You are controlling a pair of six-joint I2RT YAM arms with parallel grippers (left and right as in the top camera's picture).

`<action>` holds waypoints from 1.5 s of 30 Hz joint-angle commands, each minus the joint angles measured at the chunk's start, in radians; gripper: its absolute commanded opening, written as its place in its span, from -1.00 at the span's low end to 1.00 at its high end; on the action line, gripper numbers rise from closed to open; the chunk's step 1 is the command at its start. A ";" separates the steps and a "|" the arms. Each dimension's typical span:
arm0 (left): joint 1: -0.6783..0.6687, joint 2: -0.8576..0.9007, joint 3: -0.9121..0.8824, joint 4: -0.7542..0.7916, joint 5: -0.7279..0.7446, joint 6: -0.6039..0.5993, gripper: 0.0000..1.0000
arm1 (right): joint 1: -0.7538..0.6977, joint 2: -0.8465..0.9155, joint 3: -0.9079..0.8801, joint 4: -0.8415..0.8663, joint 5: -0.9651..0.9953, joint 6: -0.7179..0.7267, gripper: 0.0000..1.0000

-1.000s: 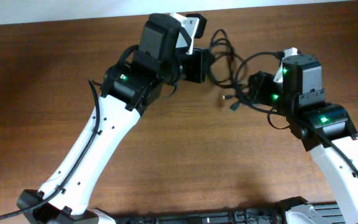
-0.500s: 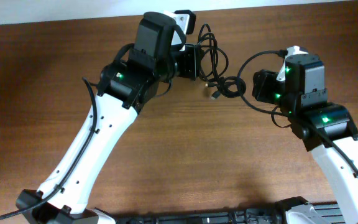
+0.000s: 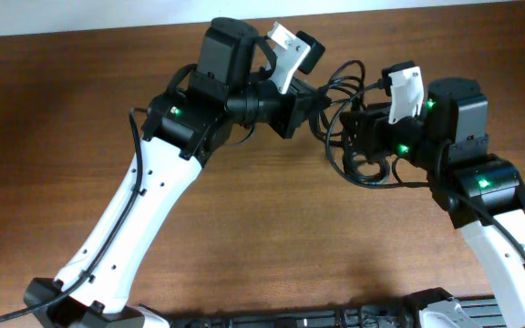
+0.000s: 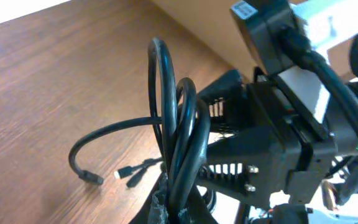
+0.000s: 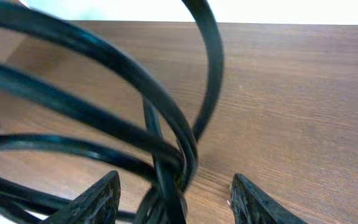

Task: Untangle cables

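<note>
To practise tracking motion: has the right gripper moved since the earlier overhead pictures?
Yes. Judged against the table's far edge, the right gripper has shifted left along it, closing in on the left gripper holding the cables.

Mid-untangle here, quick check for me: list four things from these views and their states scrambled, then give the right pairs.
1. left end effector
2. right end effector
3. plug ends
4. table

A. brown wood grain
B. fingers apart, cables running between them
C. loose, gripped by neither arm
D. closed on the looped cables

Pairs: 1-D, 2-B, 3-C, 4-A
</note>
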 commanded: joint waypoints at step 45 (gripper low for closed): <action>0.069 -0.026 0.019 -0.185 -0.654 -0.525 -1.00 | -0.003 -0.066 0.001 -0.127 0.418 0.434 -0.92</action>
